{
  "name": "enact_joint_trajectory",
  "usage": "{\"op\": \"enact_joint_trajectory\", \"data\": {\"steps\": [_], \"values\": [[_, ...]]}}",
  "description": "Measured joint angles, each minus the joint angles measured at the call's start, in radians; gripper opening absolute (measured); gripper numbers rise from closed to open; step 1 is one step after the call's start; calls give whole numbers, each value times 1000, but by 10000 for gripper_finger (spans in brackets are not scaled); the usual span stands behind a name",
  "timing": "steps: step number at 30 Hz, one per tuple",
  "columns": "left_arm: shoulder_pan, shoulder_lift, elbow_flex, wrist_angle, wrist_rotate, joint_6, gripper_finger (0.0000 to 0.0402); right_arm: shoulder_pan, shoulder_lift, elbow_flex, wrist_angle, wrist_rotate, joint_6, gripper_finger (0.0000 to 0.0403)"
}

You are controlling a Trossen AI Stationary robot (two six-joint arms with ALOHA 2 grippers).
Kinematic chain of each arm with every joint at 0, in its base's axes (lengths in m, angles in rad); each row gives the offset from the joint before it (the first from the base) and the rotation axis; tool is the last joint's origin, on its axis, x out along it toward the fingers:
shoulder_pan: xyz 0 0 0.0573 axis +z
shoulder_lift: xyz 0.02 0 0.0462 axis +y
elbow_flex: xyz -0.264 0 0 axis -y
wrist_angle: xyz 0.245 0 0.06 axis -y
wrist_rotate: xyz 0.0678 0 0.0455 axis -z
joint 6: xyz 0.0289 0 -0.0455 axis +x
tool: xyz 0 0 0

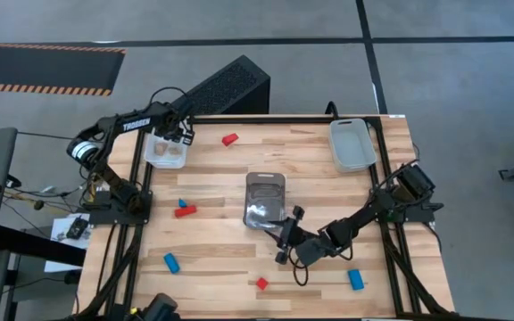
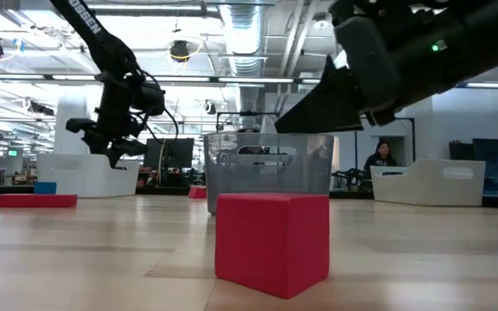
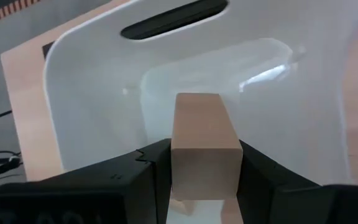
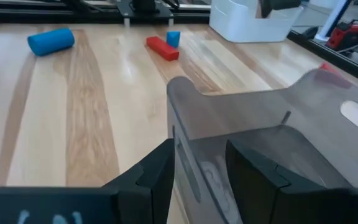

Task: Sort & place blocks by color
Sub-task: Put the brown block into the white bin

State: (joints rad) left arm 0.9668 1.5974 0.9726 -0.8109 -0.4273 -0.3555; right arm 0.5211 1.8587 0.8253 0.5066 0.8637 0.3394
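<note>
My left gripper (image 1: 169, 141) is at the table's far left, over a white tray (image 1: 154, 153), and is shut on a plain wood block (image 3: 204, 137). Near the table's middle my right gripper (image 1: 281, 234) is shut on a clear grey tray (image 1: 264, 198). Loose blocks lie flat on the table: a red one (image 1: 230, 139) at the far side, a red bar with a small blue one (image 1: 184, 209) at the left, a blue one (image 1: 170, 262), a red cube (image 1: 261, 283) and a blue one (image 1: 355, 279) near the front. My left gripper pinches the wood block's two opposite sides (image 3: 178, 163) between its fingers, coming steeply from above. The block's free end sticks out past the fingertips over the inside of the white tray (image 3: 272, 106). Whether it touches the tray floor I cannot tell. My right gripper has the grey tray's wall (image 4: 185, 143) at the tray's near end, close to a rounded corner, between its fingers: one finger inside (image 4: 253, 174), one outside (image 4: 157, 171). The fingers come nearly level from the table's near right side.
A second white tray (image 1: 352, 143) stands at the far right corner. In the low view the red cube (image 2: 272, 242) is close in front of the grey tray (image 2: 269, 171). Bare wood lies between the trays and along the front edge.
</note>
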Motion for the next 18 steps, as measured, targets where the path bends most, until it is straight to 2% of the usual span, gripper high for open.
{"op": "enact_joint_trajectory", "data": {"steps": [11, 14, 18], "values": [[2, 0, 0, 27, -24, -32, 115, 55, 0, 0, -80, 67, 106, 165], [2, 0, 0, 27, -28, -33, 140, 62, 0, 0, -79, 78, 107, 166], [2, 0, 0, 20, -30, -23, 194, 64, 0, 0, -62, 81, 109, 166]]}}
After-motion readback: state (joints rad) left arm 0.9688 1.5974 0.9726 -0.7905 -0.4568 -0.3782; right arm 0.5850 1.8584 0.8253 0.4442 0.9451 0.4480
